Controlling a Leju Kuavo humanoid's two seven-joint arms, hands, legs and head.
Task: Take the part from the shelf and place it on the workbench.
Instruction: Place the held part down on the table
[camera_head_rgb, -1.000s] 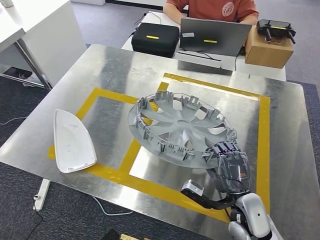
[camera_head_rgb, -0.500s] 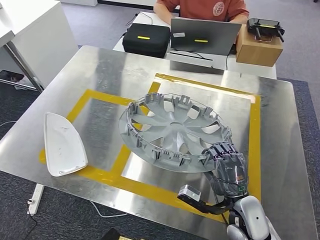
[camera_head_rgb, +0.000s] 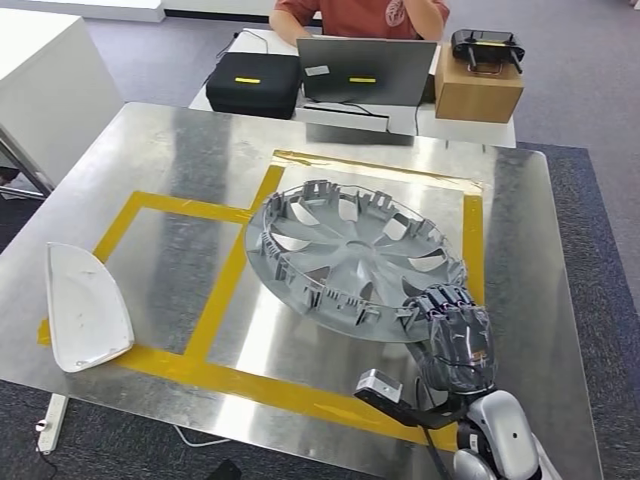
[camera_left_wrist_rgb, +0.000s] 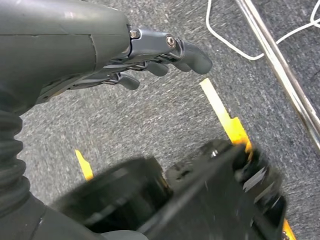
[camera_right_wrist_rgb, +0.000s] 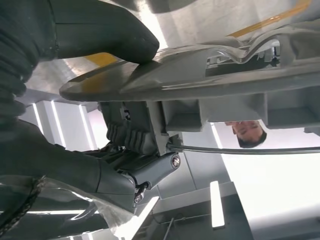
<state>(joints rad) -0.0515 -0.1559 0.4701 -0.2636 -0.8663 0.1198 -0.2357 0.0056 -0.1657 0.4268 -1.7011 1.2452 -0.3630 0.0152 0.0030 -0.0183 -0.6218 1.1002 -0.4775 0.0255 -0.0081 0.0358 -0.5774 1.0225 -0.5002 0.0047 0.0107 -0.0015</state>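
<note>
The hubcap (camera_head_rgb: 355, 258) hangs tilted over the workbench (camera_head_rgb: 189, 140), inside the yellow tape (camera_head_rgb: 226, 280) toward the near right corner — the right hand (camera_head_rgb: 453, 340) grips its near rim. A white cover (camera_head_rgb: 79, 320) lies at the near left corner. The left hand (camera_left_wrist_rgb: 151, 55) hangs over the floor, fingers apart, grasping nothing.

The head view is bright and evenly lit from above; the brushed metal workbench (camera_head_rgb: 521, 250) throws back broad pale glare in streaks toward its far edge and down the middle. Soft shadow lies under the wheel cover (camera_head_rgb: 353, 257) toward the near edge — edges stay sharp, little blur. In the left wrist view the dark shapes close to the lens are smeared and out of focus, while the grey carpet (camera_left_wrist_rgb: 158, 115) is crisper. The right wrist view is harshly backlit — white ceiling lights (camera_right_wrist_rgb: 217, 202) blow out, near parts sit in deep shadow.
</note>
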